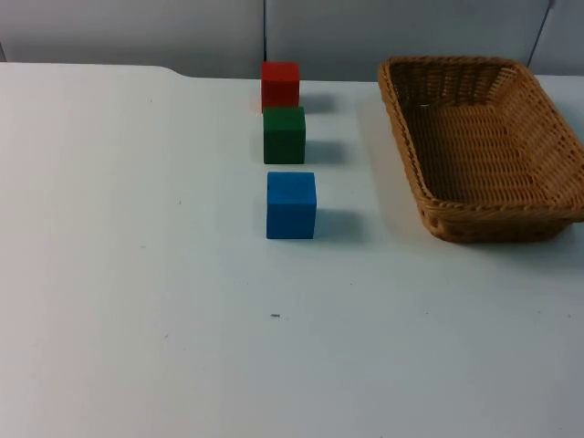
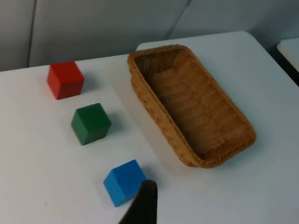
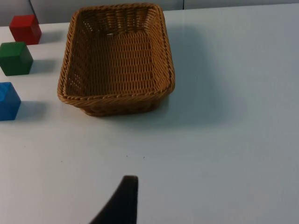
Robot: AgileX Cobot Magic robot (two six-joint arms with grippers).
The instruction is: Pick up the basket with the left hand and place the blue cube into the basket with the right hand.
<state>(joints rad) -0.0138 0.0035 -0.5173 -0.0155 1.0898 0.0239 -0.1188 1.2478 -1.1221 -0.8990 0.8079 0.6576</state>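
Observation:
An empty wicker basket [image 1: 493, 224] stands at the back right of the white table. The blue cube [image 1: 291, 204] sits in the middle, the nearest of a row of three cubes, a short gap left of the basket. My left gripper [image 2: 142, 207] hangs above the table just short of the blue cube [image 2: 124, 182], with the basket [image 2: 154, 116] beyond and to its side. My right gripper [image 3: 122, 200] is over bare table, well back from the basket [image 3: 117, 105], and the blue cube [image 3: 8, 100] lies beside that basket. Neither gripper touches anything.
A green cube [image 1: 284, 134] and a red cube [image 1: 280, 84] stand in line behind the blue one. The grey partition wall [image 1: 182, 32] closes the table's far edge right behind the red cube and the basket.

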